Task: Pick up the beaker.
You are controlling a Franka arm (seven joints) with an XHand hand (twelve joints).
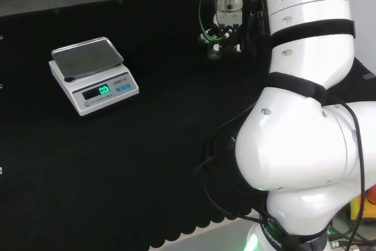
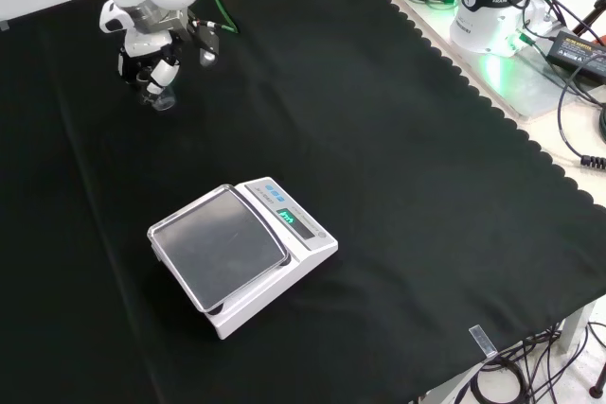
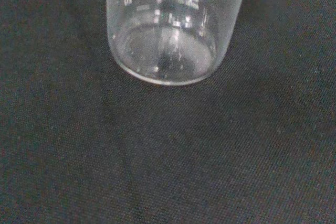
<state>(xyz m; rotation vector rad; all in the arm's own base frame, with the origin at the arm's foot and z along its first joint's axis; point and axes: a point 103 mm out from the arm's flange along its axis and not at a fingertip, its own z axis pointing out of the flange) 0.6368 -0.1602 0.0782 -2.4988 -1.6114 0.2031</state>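
Under the hand [image 2: 151,61] – beaker [image 3: 170,30] upright, base on the cloth [image 3: 168,156]

From behind the arm, the big white arm links [image 1: 299,116] cover the bench's right side and run off the picture's right and lower edges. The hand [image 1: 226,30] sits partly tucked behind them, its fingers too small and dark against the cloth to make out how they sit. The beaker [image 1: 214,52] under it is only a faint glassy glint there. From the front, the hand [image 2: 151,59] is small too, the arm above it is cut by the top edge, and the beaker [image 2: 161,97] barely shows. Close up, the beaker [image 3: 168,35] loses its upper part past the frame's edge, and its printed marks are cut short.
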